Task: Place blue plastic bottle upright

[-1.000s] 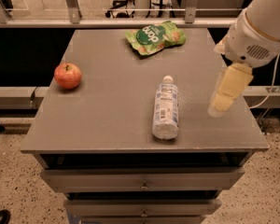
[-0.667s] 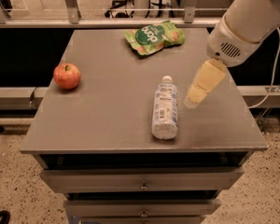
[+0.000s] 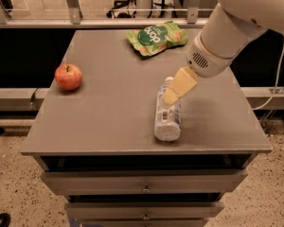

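Now the gripper (image 3: 174, 94) hangs over the cap end of the bottle (image 3: 167, 119), which lies flat on the surface (image 3: 109, 112) beneath it; whether it is open I cannot tell.

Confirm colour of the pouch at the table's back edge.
Green pouch, white lettering; camera view shows it. The gripper is over the lying blue plastic bottle.

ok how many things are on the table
3: the apple at the left, the green snack bag at the back, and the blue plastic bottle lying on its side right of centre, the tool over its cap end. Nothing looks hidden.
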